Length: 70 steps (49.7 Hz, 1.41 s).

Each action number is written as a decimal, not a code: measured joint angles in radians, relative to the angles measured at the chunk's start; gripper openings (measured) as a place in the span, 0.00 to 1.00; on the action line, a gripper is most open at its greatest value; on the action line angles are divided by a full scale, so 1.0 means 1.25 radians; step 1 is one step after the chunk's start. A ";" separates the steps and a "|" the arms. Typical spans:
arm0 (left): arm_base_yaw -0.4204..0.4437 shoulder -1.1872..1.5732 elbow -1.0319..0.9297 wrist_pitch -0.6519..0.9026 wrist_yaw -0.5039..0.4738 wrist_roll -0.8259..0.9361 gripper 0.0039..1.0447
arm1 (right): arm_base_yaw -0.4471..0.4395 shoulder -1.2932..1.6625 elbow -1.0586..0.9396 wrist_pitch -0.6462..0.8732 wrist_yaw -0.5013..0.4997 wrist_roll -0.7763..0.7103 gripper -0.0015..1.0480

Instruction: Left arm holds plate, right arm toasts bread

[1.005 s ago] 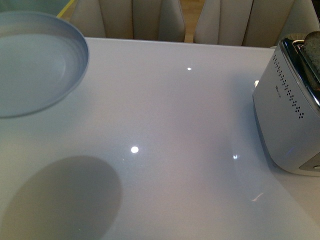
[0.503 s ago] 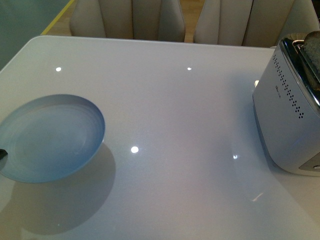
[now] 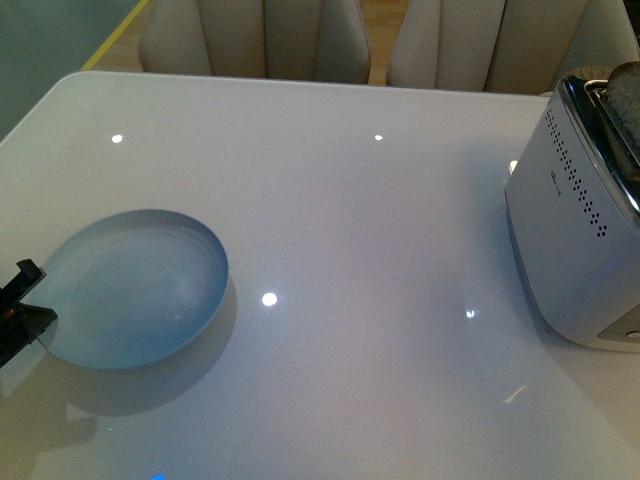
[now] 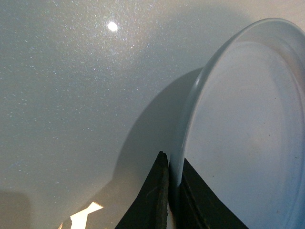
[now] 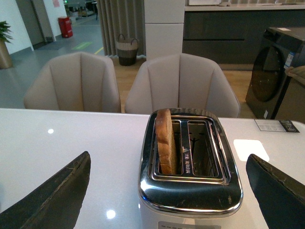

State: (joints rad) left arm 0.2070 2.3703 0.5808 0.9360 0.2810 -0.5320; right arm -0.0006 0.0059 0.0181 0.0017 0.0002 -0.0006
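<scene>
Item 1, left gripper (image 3: 20, 315): at the table's near left edge. Our fingers (image 4: 157, 200) are closed on the rim of the plate, one outside and one inside.

Item 2, plate (image 3: 135, 290): held near the near left corner of the table (image 3: 350, 200), nearly flat, its hollow facing up. It casts a shadow below; we cannot tell if its low edge touches the surface. Being round, it has no long axis; it is empty.

Item 3, right gripper (image 5: 167, 191): spread wide, holding nothing, hovering on the near side of the toaster, with the slots in line between the fingers.

Item 4, toaster (image 3: 580, 230): at the right edge of the table, its two slots running near to far in the wrist view.

Item 5, bread (image 5: 164, 140): upright on edge in the slot toward the table's middle, standing a little above the slot. Long axis vertical, rounded top up, broad faces toward the toaster's sides. The other slot is empty.

Item 6, chairs (image 5: 183, 83): two, beyond the far edge.

Step in hand, as we judge it: plate presented, slice waiting in the toaster. Next we expect the right gripper to descend over the slice, close across its broad faces and lift straight up clear of the slot.
</scene>
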 joint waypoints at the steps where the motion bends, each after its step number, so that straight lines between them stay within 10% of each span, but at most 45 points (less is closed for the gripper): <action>1: -0.001 0.005 0.002 0.000 -0.001 0.000 0.03 | 0.000 0.000 0.000 0.000 0.000 0.000 0.91; 20: -0.002 0.031 0.020 -0.005 -0.019 -0.005 0.04 | 0.000 0.000 0.000 0.000 0.000 0.000 0.91; 44: -0.005 -0.153 -0.038 -0.091 -0.080 0.000 0.94 | 0.000 0.000 0.000 0.000 0.000 0.000 0.91; 70: -0.108 -0.771 -0.110 -0.372 -0.276 -0.012 0.93 | 0.000 0.000 0.000 0.000 0.000 0.000 0.91</action>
State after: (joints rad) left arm 0.0715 1.4059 0.4427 0.4709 -0.0643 -0.5465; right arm -0.0006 0.0059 0.0181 0.0013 0.0002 -0.0006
